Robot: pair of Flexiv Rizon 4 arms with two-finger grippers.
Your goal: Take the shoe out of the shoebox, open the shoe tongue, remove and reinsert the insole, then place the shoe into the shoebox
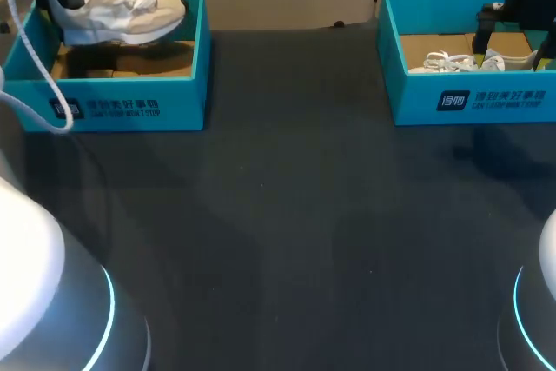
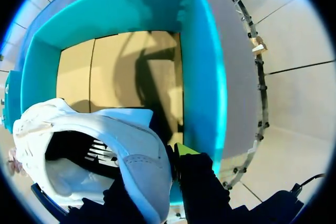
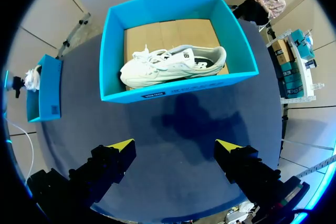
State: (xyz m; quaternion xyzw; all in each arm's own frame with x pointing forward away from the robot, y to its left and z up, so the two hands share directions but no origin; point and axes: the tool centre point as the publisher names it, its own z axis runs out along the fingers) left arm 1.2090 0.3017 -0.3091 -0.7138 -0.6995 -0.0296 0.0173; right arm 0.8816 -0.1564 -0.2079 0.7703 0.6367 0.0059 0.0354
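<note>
**Upper left of the frame.** The left box (image 1: 130, 102) is teal and open-topped with a brown card floor. The shoe (image 1: 122, 8), white with its laces uppermost, hangs above the box floor with its sole still below the rim and its toe pointing toward the centre of the frame. The left gripper (image 2: 164, 181) has it by the heel. In the left wrist view the heel wall sits pinched between the two fingers, with one yellow fingertip (image 2: 184, 151) showing outside the collar. The bare box floor lies beneath the shoe.

**Progress, as judged.** The first step is under way — the shoe is lifted off the box floor but not yet out. Opening the tongue, pulling and refitting the insole, and returning the shoe to the box all remain to be done.

**Centre.** The dark table (image 1: 287, 232) between the boxes is the likely place to set the shoe down. A white cable (image 1: 35, 67) loops in front of the left box's near left corner and could snag on a carry. The box's near wall also has to be cleared.

**Upper right.** The right box (image 1: 486, 97) holds a second shoe (image 1: 469, 62), lying inside and untouched. The right gripper (image 3: 174, 148) hangs over the table in front of that box with its fingers spread wide and holds nothing — the box lies ahead of them.
</note>
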